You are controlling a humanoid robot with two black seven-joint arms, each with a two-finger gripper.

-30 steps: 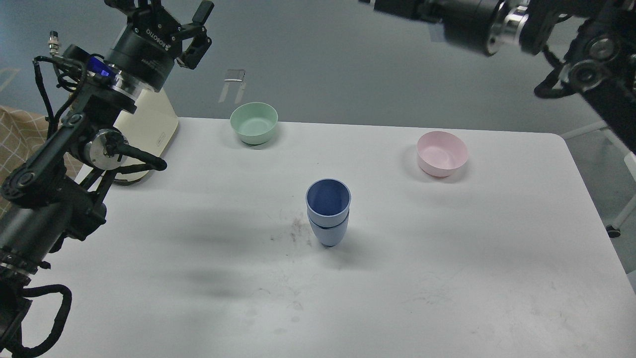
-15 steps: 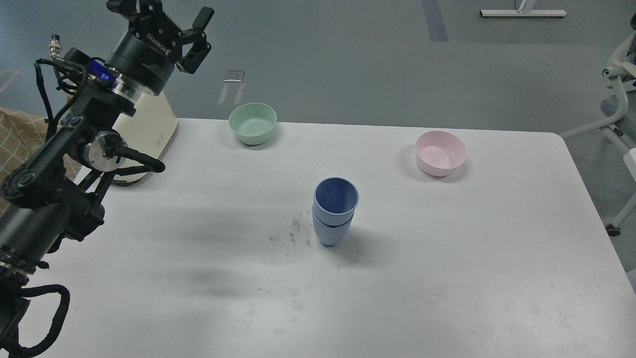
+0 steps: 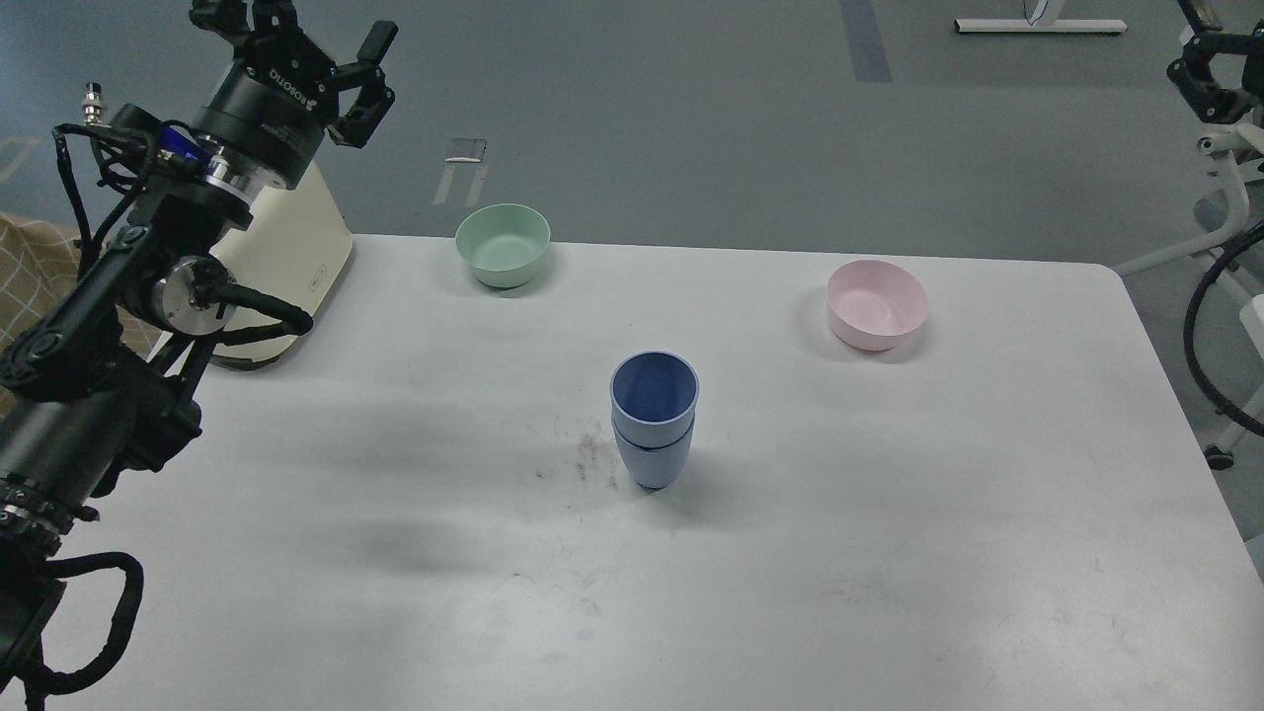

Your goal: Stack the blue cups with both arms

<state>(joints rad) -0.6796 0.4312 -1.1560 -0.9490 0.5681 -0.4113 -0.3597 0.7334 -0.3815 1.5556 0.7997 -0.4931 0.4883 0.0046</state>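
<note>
The two blue cups stand nested in one upright stack in the middle of the white table [image 3: 889,553]. The upper cup [image 3: 654,393] sits inside the lower cup [image 3: 652,464]. My left gripper [image 3: 296,44] is raised high at the far left, well away from the cups, with its fingers spread and nothing between them. Of my right arm only a dark jointed end [image 3: 1207,69] and a cable loop [image 3: 1210,346] show at the right edge. Its fingers cannot be told apart.
A pale green bowl [image 3: 503,244] stands at the back of the table and a pale pink bowl [image 3: 877,304] at the back right. A cream-coloured appliance [image 3: 286,267] stands at the back left under my left arm. Dark scuff marks [image 3: 591,456] lie left of the cups.
The cup stack leaned to the right half a second ago and now stands straight. My left gripper has moved a little down and left. A dark end of my right arm has come into view at the right edge.
</note>
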